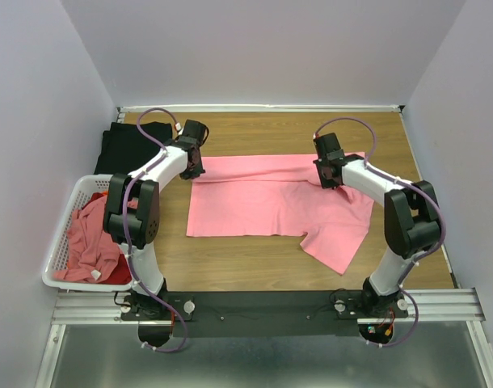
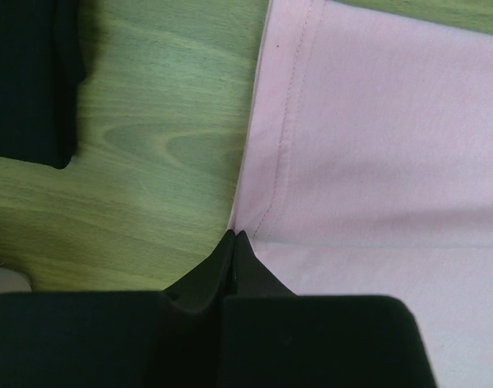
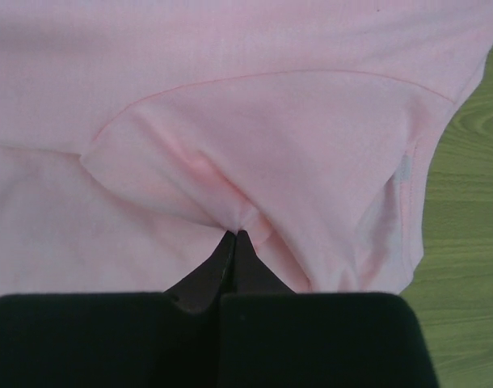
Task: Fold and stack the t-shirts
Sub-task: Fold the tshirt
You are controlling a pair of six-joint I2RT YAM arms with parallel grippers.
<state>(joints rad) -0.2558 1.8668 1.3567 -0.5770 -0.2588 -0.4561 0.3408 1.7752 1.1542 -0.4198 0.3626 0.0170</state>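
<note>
Right wrist view: my right gripper is pressed together on a pucker of the pink t-shirt, just ahead of my tips and beside its sleeve hem. My left gripper looks likewise pinched onto the hem corner. To fold cleanly I'd lift both ends level and carry them together, keeping the cloth taut. Only the top external view shows the whole shirt, the folded black t-shirt beyond my left gripper, and the basket to my left.

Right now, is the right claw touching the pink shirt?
Touching. Right wrist view: the right gripper pinches a fold of the pink shirt.
</note>
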